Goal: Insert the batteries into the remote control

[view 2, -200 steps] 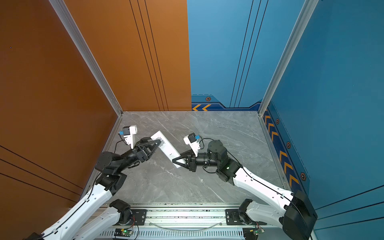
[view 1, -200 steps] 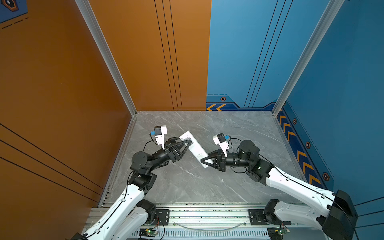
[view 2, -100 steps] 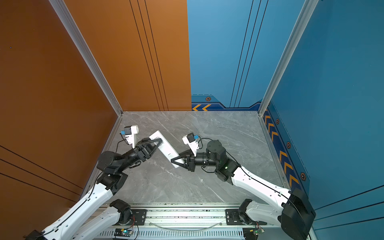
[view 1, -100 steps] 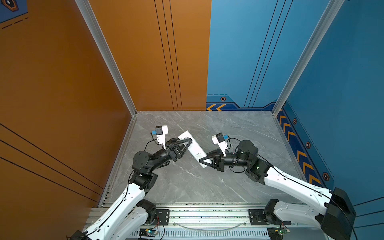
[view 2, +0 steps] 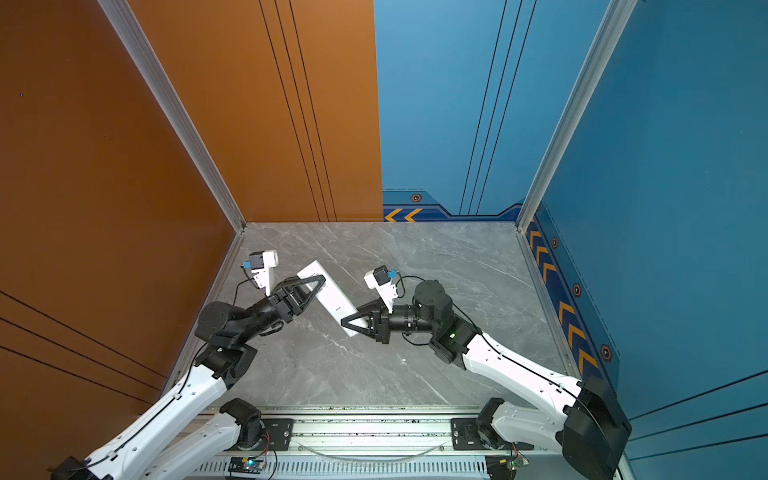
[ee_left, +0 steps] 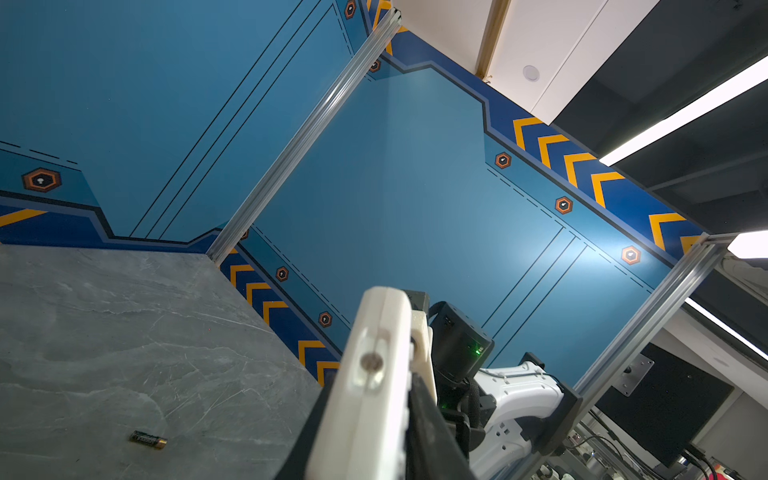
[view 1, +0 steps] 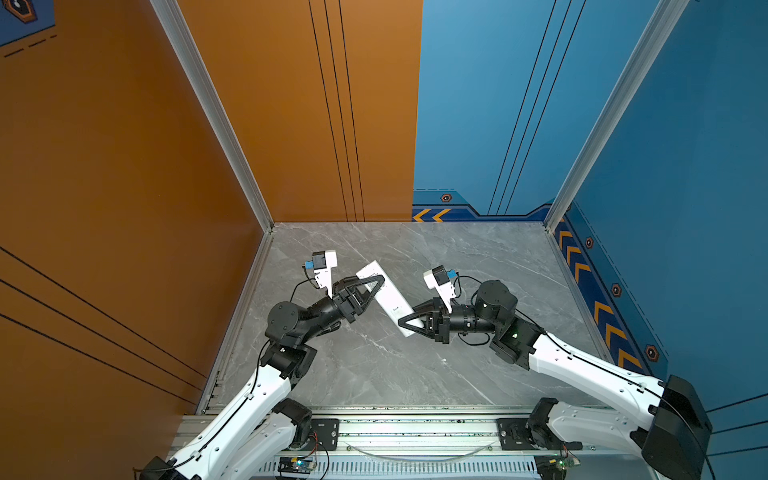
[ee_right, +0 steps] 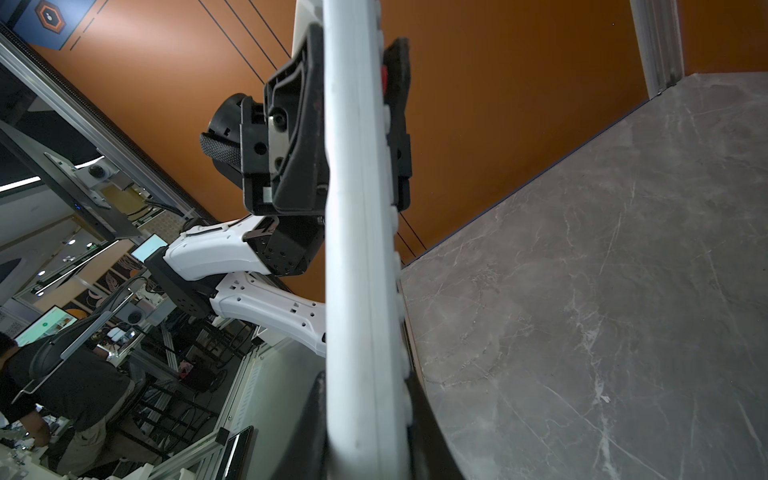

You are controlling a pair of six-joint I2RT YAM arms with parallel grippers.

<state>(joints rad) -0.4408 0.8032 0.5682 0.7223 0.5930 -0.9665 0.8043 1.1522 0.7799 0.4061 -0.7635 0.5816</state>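
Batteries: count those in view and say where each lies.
1. The battery lies loose on the grey table, shown only in the left wrist view. A second may be hidden.

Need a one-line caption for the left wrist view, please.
The remote control, end-on in the left gripper; one battery lies loose on the grey table.
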